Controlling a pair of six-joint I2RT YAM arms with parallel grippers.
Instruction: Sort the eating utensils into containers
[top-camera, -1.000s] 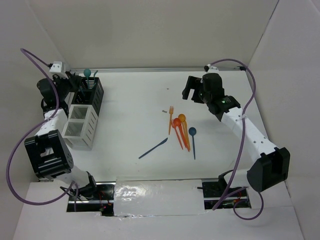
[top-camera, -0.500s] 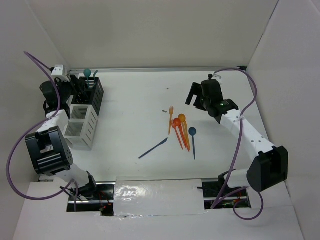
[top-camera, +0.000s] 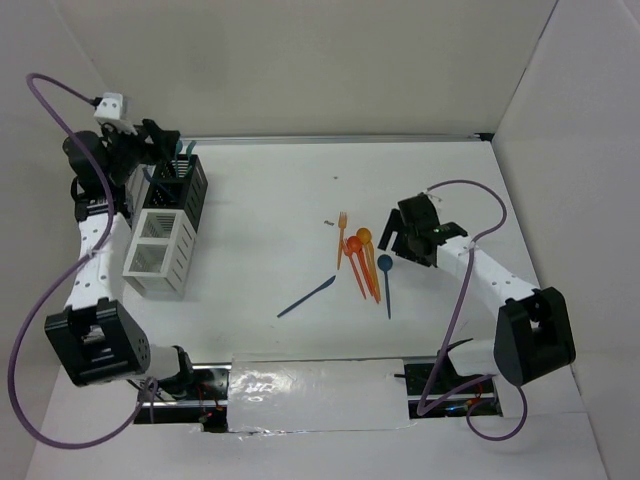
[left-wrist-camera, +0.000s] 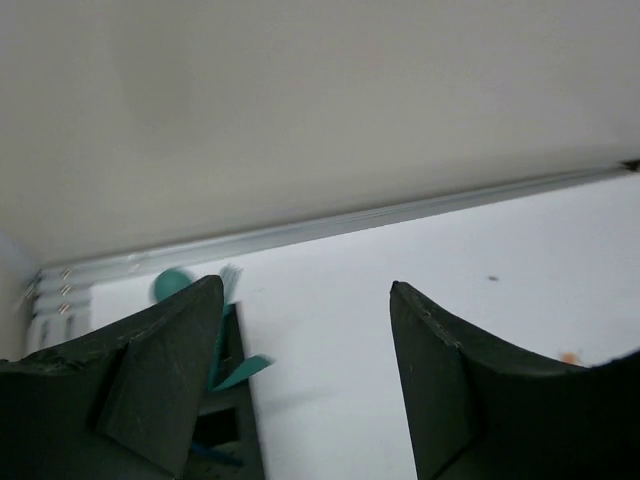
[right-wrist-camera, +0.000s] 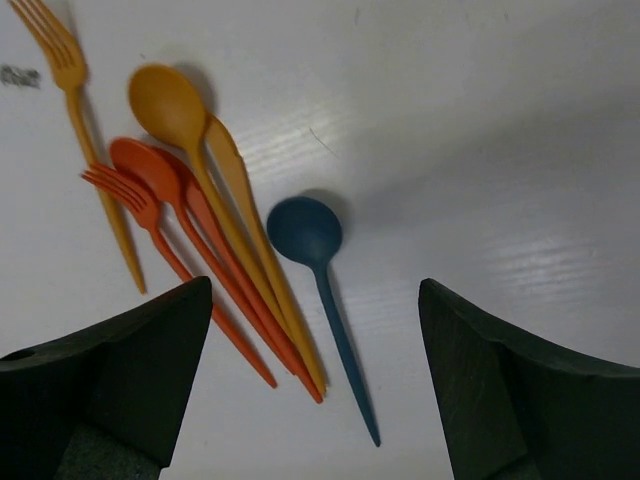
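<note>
Utensils (top-camera: 362, 262) mostly lie loose right of centre; some teal ones (left-wrist-camera: 178, 284) stand in the black bin (top-camera: 190, 190), far left. Your left gripper (left-wrist-camera: 305, 300) hangs above it, jaws apart and empty. Your right gripper (right-wrist-camera: 313, 300), wide and empty, hovers over the blue spoon (right-wrist-camera: 312, 236).

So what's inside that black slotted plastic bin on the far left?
A teal plastic spoon and another teal utensil stick up out of the black bin. Their lower ends are hidden by its walls; a blue utensil also shows inside.
</note>
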